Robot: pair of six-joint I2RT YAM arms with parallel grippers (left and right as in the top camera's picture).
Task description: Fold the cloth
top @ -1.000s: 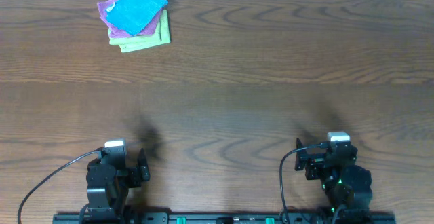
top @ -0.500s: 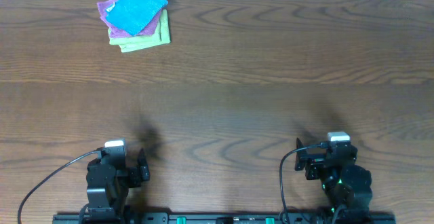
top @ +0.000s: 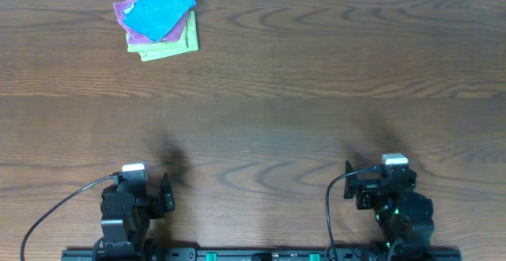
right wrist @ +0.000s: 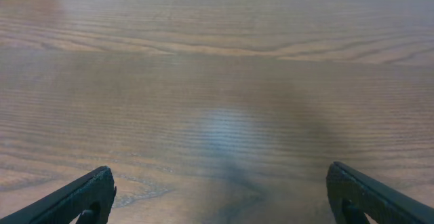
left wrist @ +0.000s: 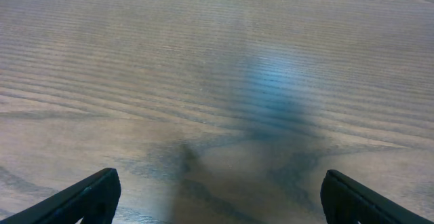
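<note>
The left end effector (left wrist: 218, 193) sits low by the desk's near edge, its fingers spread wide around nothing. The right end effector (right wrist: 220, 187) is likewise parted and empty. The wood-grain desk (top: 316, 95) stretches ahead of both. The cloth (top: 160, 9) is well away at the far left corner, lying skewed on top of a purple cloth (top: 122, 11) and a green cloth (top: 170, 46). It looks light, soft and limp, likely to sag when lifted. I'd pinch a free corner, taking the blue layer alone.
</note>
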